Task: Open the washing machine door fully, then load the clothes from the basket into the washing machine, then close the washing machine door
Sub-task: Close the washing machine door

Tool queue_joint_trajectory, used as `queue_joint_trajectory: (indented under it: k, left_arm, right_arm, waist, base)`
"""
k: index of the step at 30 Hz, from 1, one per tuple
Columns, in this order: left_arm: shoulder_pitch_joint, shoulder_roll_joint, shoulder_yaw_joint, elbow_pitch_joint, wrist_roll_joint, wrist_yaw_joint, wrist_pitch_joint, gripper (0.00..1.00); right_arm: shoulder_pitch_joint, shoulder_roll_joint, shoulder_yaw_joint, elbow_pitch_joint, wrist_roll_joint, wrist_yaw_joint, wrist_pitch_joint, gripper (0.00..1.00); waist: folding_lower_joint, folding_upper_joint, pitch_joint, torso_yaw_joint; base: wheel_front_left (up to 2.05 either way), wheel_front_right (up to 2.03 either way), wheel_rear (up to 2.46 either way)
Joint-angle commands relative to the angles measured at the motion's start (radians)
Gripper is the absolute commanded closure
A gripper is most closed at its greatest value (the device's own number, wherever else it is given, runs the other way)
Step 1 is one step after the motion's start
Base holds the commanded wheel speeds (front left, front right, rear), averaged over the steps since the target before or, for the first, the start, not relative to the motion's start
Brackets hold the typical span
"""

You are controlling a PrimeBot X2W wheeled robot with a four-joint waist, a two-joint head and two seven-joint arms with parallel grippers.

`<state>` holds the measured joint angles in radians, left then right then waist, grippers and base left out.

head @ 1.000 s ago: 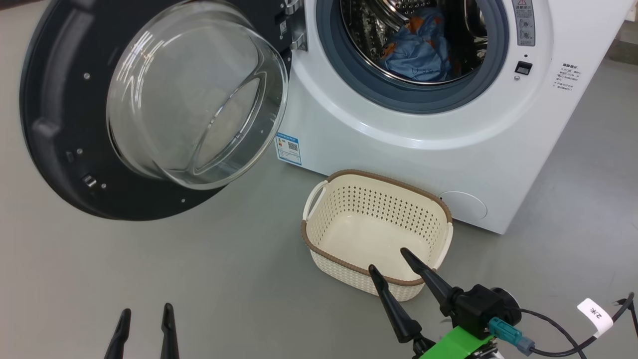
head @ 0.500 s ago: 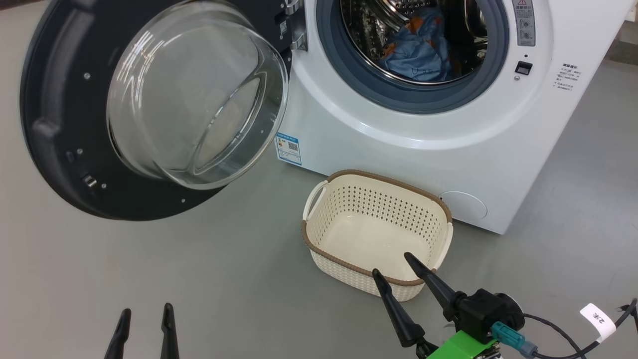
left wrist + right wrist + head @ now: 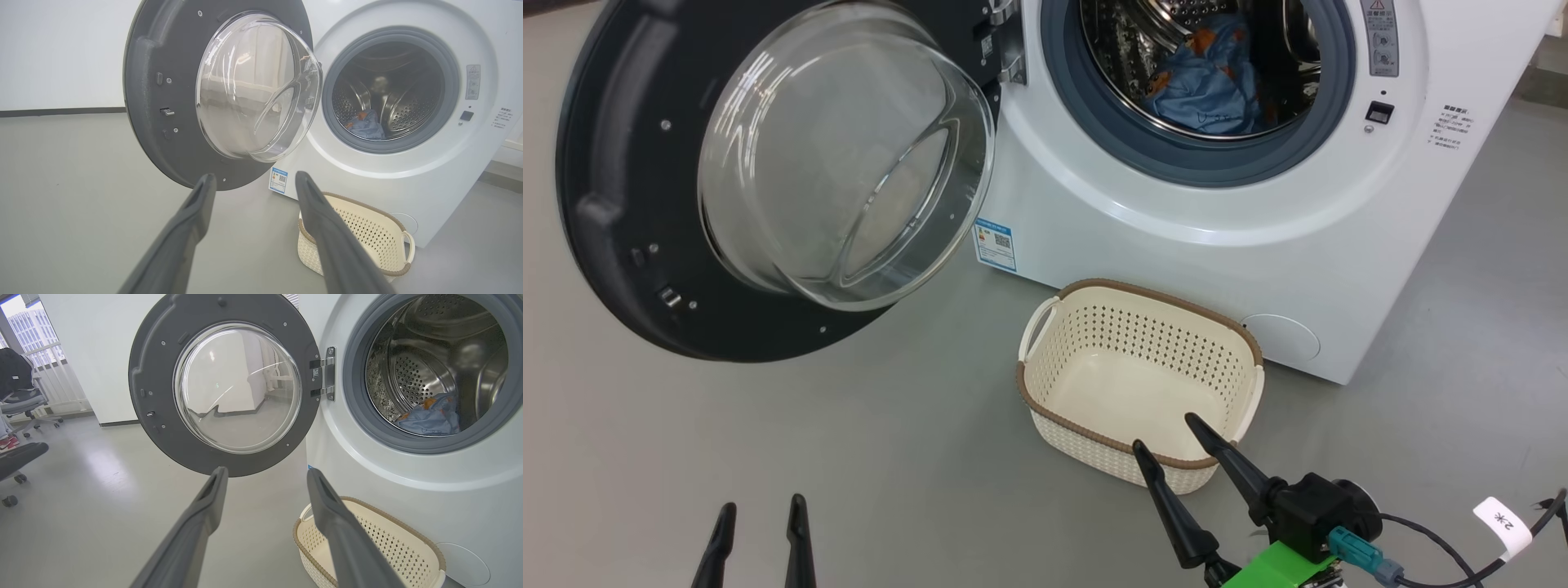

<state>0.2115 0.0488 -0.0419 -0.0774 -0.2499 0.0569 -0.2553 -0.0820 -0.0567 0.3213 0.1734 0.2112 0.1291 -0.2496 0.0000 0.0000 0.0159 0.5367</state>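
Clothes (image 3: 1207, 91) lie bundled in the drum (image 3: 1131, 41) of the washing machine (image 3: 1176, 237). The washing machine door (image 3: 629, 204) stands swung wide open at the left. The basket (image 3: 1019, 384) sits empty on the floor (image 3: 849, 449), close before the machine. The left claw (image 3: 760, 505) hangs low, fingers spread, grasping nothing. The right claw (image 3: 1162, 431), likewise released, hovers at the basket's near rim.

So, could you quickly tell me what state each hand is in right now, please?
Left hand: open, holding nothing.
Right hand: open, holding nothing.
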Motion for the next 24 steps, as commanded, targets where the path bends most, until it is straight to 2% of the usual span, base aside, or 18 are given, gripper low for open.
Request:
queue_joint_trajectory:
  k: [1,5,6,7,12,16,21,24]
  left_arm:
    - [-0.017,0.001,0.035,-0.029,0.012,0.000,-0.006,0.00]
    - [-0.017,0.001,0.036,-0.031,0.012,0.000,-0.006,0.00]
    - [-0.016,0.001,0.037,-0.031,0.011,-0.001,-0.006,0.60]
    - [-0.017,0.001,0.037,-0.034,0.012,-0.003,-0.006,1.00]
    - [-0.027,0.001,0.059,-0.051,-0.012,-0.017,-0.006,1.00]
    - [-0.049,0.011,0.101,-0.095,-0.001,-0.046,-0.006,1.00]
    - [-0.099,0.034,0.213,-0.160,-0.039,-0.084,-0.006,1.00]
    - [-0.150,0.072,0.279,-0.159,-0.071,-0.103,-0.006,1.00]
  right_arm:
    - [-0.012,0.006,0.023,-0.028,-0.012,0.002,-0.012,0.00]
    - [-0.011,0.006,0.022,-0.028,-0.012,0.002,-0.012,0.00]
    - [-0.011,0.006,0.021,-0.029,-0.012,0.002,-0.012,0.00]
    - [-0.010,0.006,0.021,-0.030,-0.013,0.002,-0.012,0.00]
    - [-0.004,0.006,0.009,-0.033,-0.021,0.002,-0.012,0.00]
    - [0.006,0.006,-0.005,-0.035,-0.035,0.002,-0.012,0.00]
    - [0.025,0.006,-0.042,-0.053,-0.061,0.002,-0.012,0.00]
    - [0.044,0.006,-0.068,-0.072,-0.086,0.002,-0.003,0.00]
  waist:
    - [0.0000,0.0000,0.000,0.000]
    - [0.0000,0.0000,-0.001,0.000]
    - [0.0000,0.0000,-0.001,0.000]
    - [0.0000,0.0000,-0.001,0.000]
    - [0.0000,0.0000,0.007,-0.001]
    - [0.0000,0.0000,0.015,-0.003]
    - [0.0000,0.0000,0.045,-0.007]
    - [0.0000,0.0000,0.074,-0.009]
  base:
    - [0.00,0.00,0.00]
    - [0.00,0.00,0.00]
    - [0.00,0.00,0.00]
    - [0.00,0.00,0.00]
    - [0.00,0.00,0.00]
    - [0.00,0.00,0.00]
    - [0.00,0.00,0.00]
    - [0.00,0.00,0.00]
